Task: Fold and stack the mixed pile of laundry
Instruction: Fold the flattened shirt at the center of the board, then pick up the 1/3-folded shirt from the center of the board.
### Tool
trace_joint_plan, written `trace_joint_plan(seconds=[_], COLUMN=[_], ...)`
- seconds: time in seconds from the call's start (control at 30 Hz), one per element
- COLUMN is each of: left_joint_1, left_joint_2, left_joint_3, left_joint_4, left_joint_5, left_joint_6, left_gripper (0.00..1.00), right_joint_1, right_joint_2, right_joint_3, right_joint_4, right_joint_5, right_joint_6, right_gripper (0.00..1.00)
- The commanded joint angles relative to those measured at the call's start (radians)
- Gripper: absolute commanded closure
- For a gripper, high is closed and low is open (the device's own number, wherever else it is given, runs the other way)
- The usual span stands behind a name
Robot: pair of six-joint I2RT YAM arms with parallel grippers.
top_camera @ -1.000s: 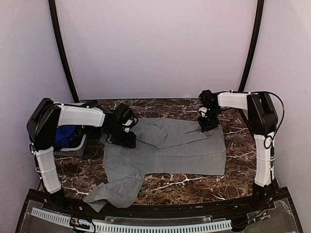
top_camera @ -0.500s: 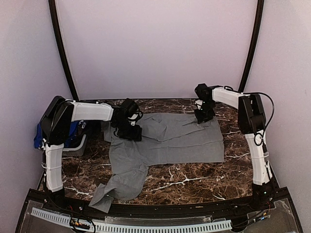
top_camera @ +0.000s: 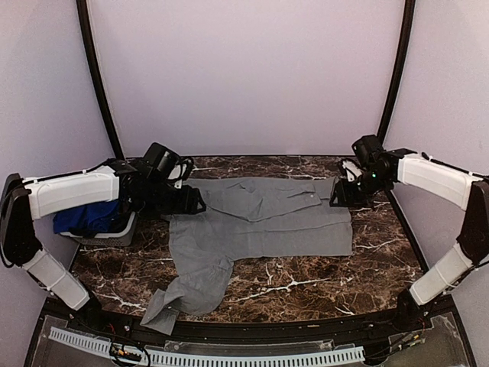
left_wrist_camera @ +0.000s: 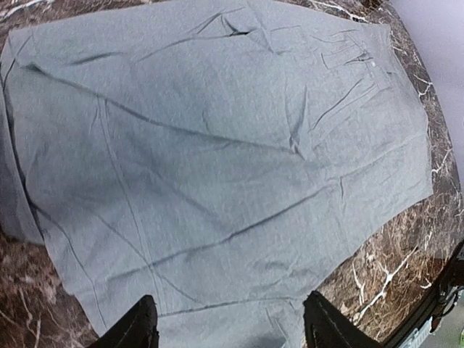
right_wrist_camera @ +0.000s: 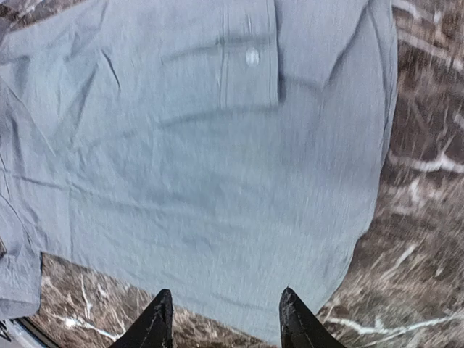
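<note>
The left tool (left_wrist_camera: 232, 328) has its two fingers (left_wrist_camera: 139, 325) well apart with nothing between them. It hangs over the grey shirt (top_camera: 263, 222) near the shirt's back-left corner, and the tips are clear of the cloth. The right tool (right_wrist_camera: 226, 319) is likewise parted and empty. In its wrist view it sits over the shirt's lower edge, near the right-hand corner, its tips framing the line where cloth gives way to marble, though that view is somewhat blurred.

The shirt lies spread flat on the bench (top_camera: 321, 284), across the back and middle, with shallow creases running through it. A small pale button (right_wrist_camera: 252, 56) shows near the right edge. One sleeve (top_camera: 191, 290) trails down to the left, its end bunched close to the near edge of the bench.

A blue garment (top_camera: 85, 217) sits heaped in a grey basket (top_camera: 108, 236) at the far left, partly under the left arm.

Bare marble shows in a broad patch between the shirt's lower hem and the near-right edge. It shows again in a narrower strip along the right side, and in a patch left of the sleeve (below the basket).
</note>
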Motion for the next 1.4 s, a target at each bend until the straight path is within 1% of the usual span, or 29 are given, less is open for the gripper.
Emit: trace_joint_plan(seconds=[0.0,0.13,0.2,0.23,0.3,0.5,0.67,0.87,1.1,1.27,1.37], left_joint_1=[-0.030,-0.044,-0.046,-0.046,-0.046,-0.046,-0.046,-0.045,-0.035,-0.033,-0.033], left_joint_2=[-0.124,-0.225,-0.267,-0.288,-0.307,-0.296,-0.300,-0.306,-0.307,-0.305,-0.312], left_joint_3=[-0.186,-0.301,-0.342,-0.361,-0.377,-0.395,-0.401,-0.404,-0.376,-0.412,-0.439], left_joint_4=[0.033,0.055,0.063,0.063,0.060,0.062,0.051,0.062,0.031,0.044,0.046], left_joint_5=[0.025,0.011,0.005,-0.006,-0.021,-0.037,-0.058,-0.064,-0.089,-0.067,-0.036], left_joint_6=[-0.134,-0.238,-0.286,-0.300,-0.340,-0.421,-0.460,-0.468,-0.438,-0.457,-0.462], left_gripper=[0.33,0.35,0.36,0.36,0.36,0.36,0.36,0.36,0.34,0.35,0.36], right_joint_1=[-0.005,-0.008,-0.008,-0.010,-0.012,-0.028,-0.063,-0.074,-0.090,-0.093,-0.094], right_joint_2=[-0.110,-0.187,-0.200,-0.201,-0.206,-0.207,-0.208,-0.141,-0.088,-0.055,-0.034], right_joint_3=[-0.219,-0.332,-0.357,-0.363,-0.380,-0.447,-0.492,-0.505,-0.523,-0.515,-0.508], right_joint_4=[0.051,0.035,0.039,0.034,0.017,0.039,0.078,0.101,0.115,0.137,0.146], right_joint_5=[-0.121,-0.077,-0.087,-0.092,-0.066,-0.026,-0.065,-0.076,-0.092,-0.093,-0.112], right_joint_6=[0.138,0.208,0.246,0.284,0.373,0.453,0.473,0.463,0.434,0.425,0.418], right_gripper=[0.54,0.55,0.57,0.59,0.67,0.67,0.65,0.65,0.69,0.76,0.91])
